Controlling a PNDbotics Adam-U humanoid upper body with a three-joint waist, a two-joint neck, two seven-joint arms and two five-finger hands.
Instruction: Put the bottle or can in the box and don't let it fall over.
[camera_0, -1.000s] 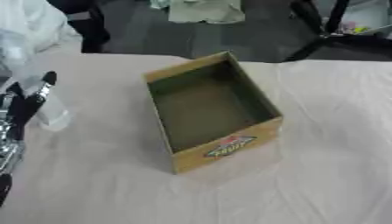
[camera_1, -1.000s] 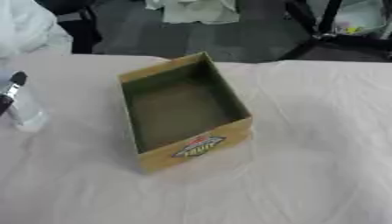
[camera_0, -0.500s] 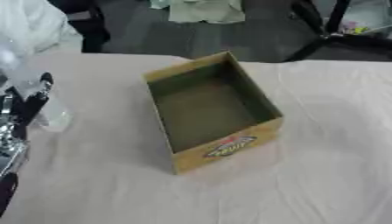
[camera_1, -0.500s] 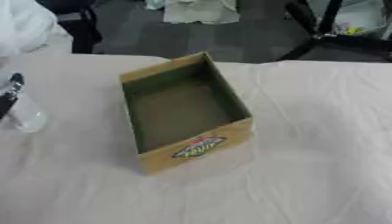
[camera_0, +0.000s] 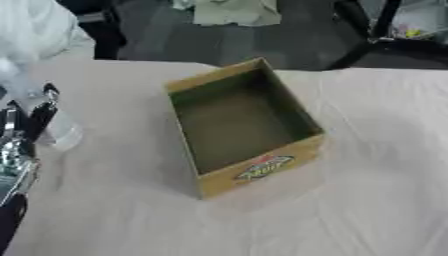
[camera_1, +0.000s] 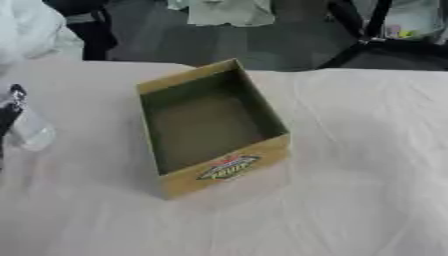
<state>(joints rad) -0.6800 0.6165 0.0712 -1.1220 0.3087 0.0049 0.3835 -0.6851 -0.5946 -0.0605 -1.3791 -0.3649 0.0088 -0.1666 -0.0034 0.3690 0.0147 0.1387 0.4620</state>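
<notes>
An open, empty cardboard box (camera_0: 241, 125) with a printed label on its near wall stands in the middle of the table. A small clear bottle (camera_1: 31, 132) stands upright on the cloth near the left edge, well left of the box. My left hand (camera_0: 19, 142), black and silver, comes up from the lower left with its fingers (camera_0: 42, 107) straight and pointing up, right against the bottle's left side. I cannot see any of them curled round it. My right hand shows in neither view.
A pale cloth (camera_0: 367, 200) covers the table, with wide bare cloth right of and in front of the box. Beyond the far edge are a dark floor, a black stand (camera_0: 376, 35) and white fabric (camera_0: 35, 30) at the upper left.
Hardly anything differs: my left hand and the bottle sit a touch lower and further left in the views. The box has not moved.
</notes>
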